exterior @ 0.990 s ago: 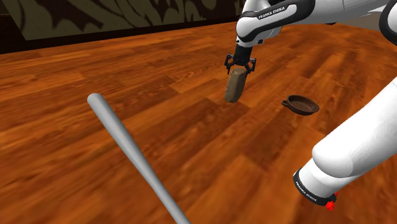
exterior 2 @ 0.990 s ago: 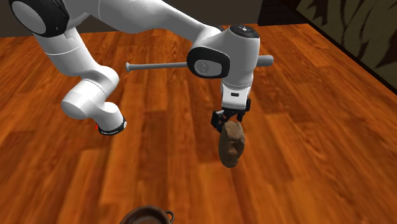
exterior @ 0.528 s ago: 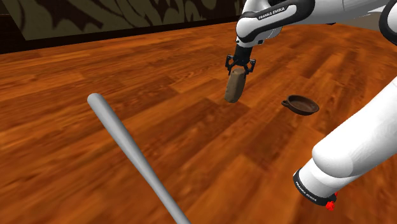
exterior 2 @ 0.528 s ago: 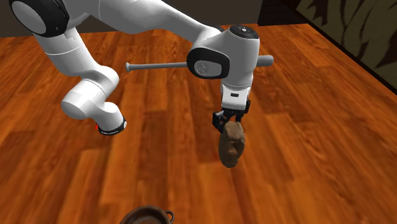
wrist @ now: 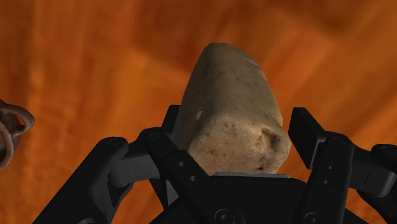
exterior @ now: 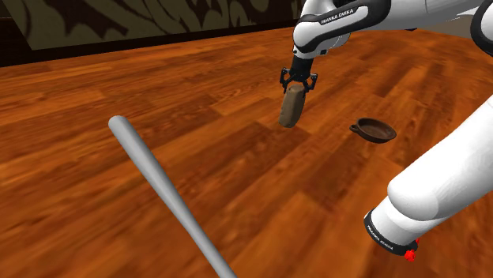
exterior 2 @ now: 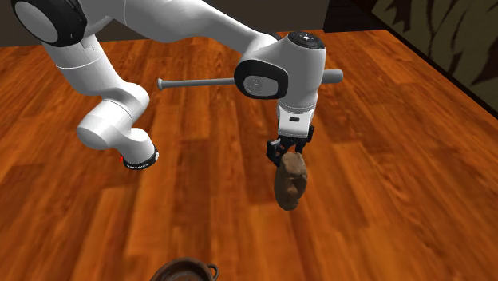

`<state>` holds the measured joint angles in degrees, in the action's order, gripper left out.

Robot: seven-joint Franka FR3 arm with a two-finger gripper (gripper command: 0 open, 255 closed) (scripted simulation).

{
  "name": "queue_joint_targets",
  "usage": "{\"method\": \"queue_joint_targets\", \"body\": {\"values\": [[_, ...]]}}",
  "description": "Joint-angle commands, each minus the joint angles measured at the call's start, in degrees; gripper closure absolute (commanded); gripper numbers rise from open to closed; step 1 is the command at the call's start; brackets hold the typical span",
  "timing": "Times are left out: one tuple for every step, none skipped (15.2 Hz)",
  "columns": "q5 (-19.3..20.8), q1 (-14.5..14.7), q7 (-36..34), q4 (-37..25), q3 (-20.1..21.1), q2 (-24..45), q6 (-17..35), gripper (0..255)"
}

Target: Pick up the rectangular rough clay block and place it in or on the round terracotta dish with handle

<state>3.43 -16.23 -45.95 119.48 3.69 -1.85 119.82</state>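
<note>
Carrying is the step in hand: the gripper [exterior: 299, 85], jaws clamped on the top end of the tan clay block [exterior: 291, 109], holds it hanging in the shoulder view's upper middle. The dark round dish [exterior: 374, 129] sits lower right of it, well apart. Next, I judge, comes a sideways carry over the dish, then lowering. The wrist view adds the block's pitted face; the second exterior view, the dish's handle.
</note>
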Motion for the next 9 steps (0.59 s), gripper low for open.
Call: {"method": "queue_joint_targets", "body": {"values": [[0.0, 0.0, 0.0, 0.1, 0.0, 0.0, 0.0, 255], [0.0, 0.0, 0.1, -0.4, 0.0, -0.3, -0.8, 255], [-0.1, 0.0, 0.1, -1.0, 0.0, -0.5, -1.5, 255], [-0.1, 0.0, 0.2, -1.5, 0.0, -0.7, -2.3, 255], [-0.2, 0.0, 0.2, -2.0, 0.0, -0.9, -3.0, 255], [-0.2, 0.0, 0.3, -2.6, 0.0, -1.1, -3.8, 255], [-0.2, 0.0, 0.3, -3.2, 0.0, -1.3, -4.5, 255], [-0.3, 0.0, 0.4, -3.8, 0.0, -1.5, -5.3, 255], [-0.3, 0.0, 0.4, -4.3, 0.0, -1.6, -6.0, 255]]}}
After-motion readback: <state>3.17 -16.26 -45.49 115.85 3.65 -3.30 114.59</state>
